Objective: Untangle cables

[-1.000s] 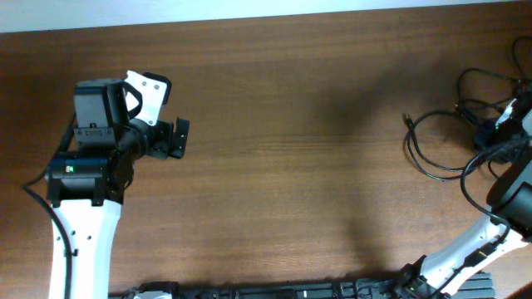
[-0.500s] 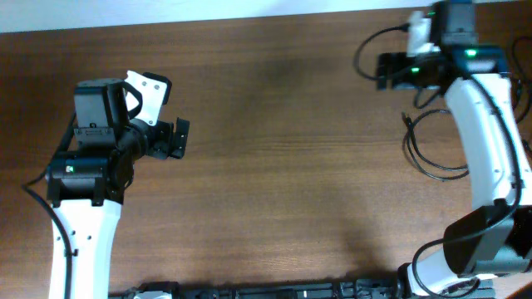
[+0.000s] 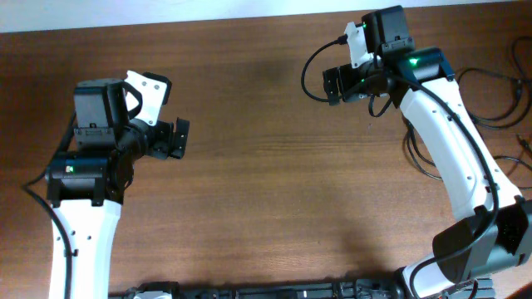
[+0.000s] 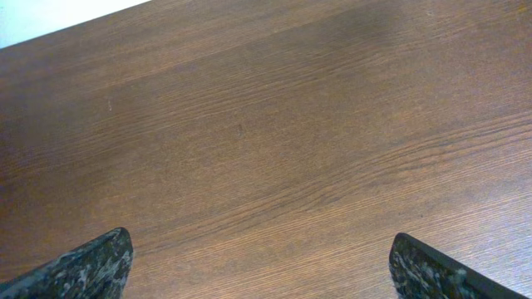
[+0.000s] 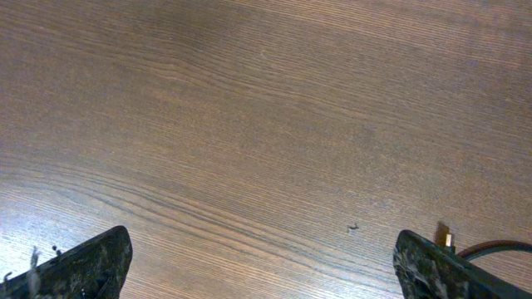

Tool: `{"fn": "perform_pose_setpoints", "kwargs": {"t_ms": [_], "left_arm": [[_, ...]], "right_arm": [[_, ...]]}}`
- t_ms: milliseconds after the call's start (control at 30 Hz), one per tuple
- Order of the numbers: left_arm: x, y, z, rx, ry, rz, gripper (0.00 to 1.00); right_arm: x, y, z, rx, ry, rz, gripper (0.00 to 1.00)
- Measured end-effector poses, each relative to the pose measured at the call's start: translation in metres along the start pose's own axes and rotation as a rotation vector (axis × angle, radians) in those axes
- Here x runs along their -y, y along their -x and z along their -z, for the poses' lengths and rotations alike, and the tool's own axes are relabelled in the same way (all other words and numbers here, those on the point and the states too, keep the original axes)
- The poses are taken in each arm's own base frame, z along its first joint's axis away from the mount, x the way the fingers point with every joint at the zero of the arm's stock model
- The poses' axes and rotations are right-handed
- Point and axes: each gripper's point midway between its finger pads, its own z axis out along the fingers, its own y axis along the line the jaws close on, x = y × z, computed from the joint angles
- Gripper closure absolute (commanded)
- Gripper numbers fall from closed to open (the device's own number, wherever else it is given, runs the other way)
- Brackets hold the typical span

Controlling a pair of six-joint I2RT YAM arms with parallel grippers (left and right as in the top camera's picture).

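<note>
The cables (image 3: 503,79) lie as thin black loops at the table's right edge, behind and beside my right arm. One loop (image 3: 411,149) shows just left of the right forearm. My right gripper (image 3: 332,83) hangs open over bare wood at the far middle-right, left of the cables. In the right wrist view its jaws (image 5: 262,267) stand wide with nothing between them, and a small plug end (image 5: 445,237) with a cord lies by the right finger (image 5: 449,270). My left gripper (image 3: 176,139) is open at the left, far from the cables, over bare wood (image 4: 262,267).
The brown wooden table (image 3: 266,191) meets a white wall along its far edge. A black curved wire (image 3: 309,71) fixed to the right wrist arcs beside the gripper. A dark rail (image 3: 274,291) runs along the near edge.
The right arm has swung from the right edge among the cables up and leftward to the far middle, and its jaws have opened, empty. The left arm has not moved.
</note>
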Motion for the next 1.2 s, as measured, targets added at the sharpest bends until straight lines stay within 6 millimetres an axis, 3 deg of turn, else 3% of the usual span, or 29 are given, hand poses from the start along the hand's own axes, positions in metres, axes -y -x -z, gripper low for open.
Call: {"fn": "perform_pose_setpoints", "kwargs": {"t_ms": [433,667,767,900,1200], "left_arm": [[0.000,0.000,0.000,0.000,0.000,0.000,0.01],[0.011,-0.004,-0.005,0.010,-0.060,0.001,0.01],[0.013,-0.011,-0.019,0.101,-0.042,-0.012,0.01],[0.018,-0.021,-0.020,0.298,0.000,-0.042,0.01],[0.046,-0.036,0.008,0.857,0.035,-0.165,0.01]], "right_arm": [[0.000,0.000,0.000,0.000,0.000,0.000,0.00],[0.000,0.000,0.000,-0.001,0.000,0.000,0.00],[0.000,0.000,0.000,-0.001,0.000,0.000,0.00],[0.000,0.000,0.000,0.000,0.000,0.000,0.00],[0.000,0.000,0.000,0.000,0.000,0.000,0.00]]}}
